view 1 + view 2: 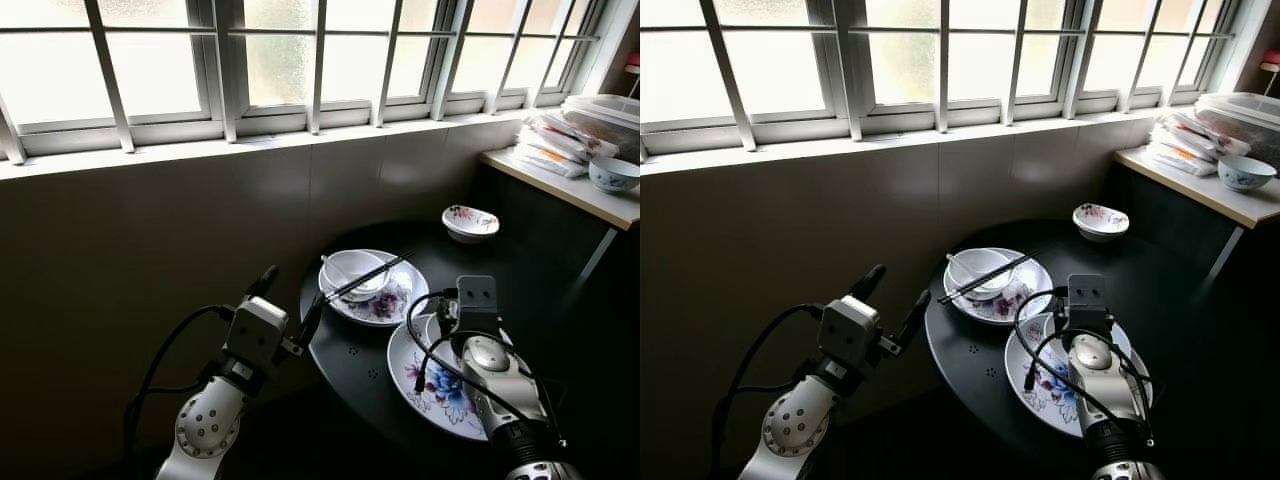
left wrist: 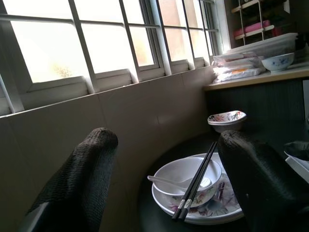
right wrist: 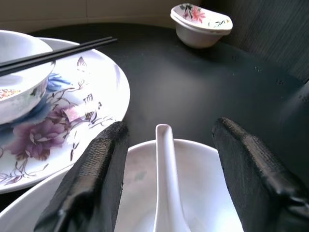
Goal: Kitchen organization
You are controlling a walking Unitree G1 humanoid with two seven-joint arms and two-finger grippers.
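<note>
**Dishes on the round black table**

From the head camera, a round black table (image 1: 380, 370) sits by a tiled wall under a big window (image 1: 300, 60). On the table is a flowered plate (image 1: 385, 305) with a white bowl (image 1: 352, 270) on it. Black chopsticks (image 1: 365, 277) lie across the bowl. Nearer the robot is a second flowered plate (image 1: 425, 385). A small flowered dish (image 1: 470, 222) stands alone at the far side of the table, well apart from the plates. A shelf (image 1: 560, 185) on the right holds packets and a blue-and-white bowl (image 1: 612, 174).

The left gripper (image 1: 288, 305) hangs just off the table's edge, near the first plate. The right gripper (image 1: 455, 305) is over the second plate.

In the left wrist view, the two black fingers (image 2: 82, 179) are spread wide with nothing between them. Past them are the white bowl, a white spoon (image 2: 169, 181) in it, and the chopsticks on top.

In the right wrist view, the fingers (image 3: 96, 179) are also spread apart (nothing is held). Between them lies a white spoon (image 3: 166, 188) inside a white bowl (image 3: 203, 193), just below the gripper.
</note>
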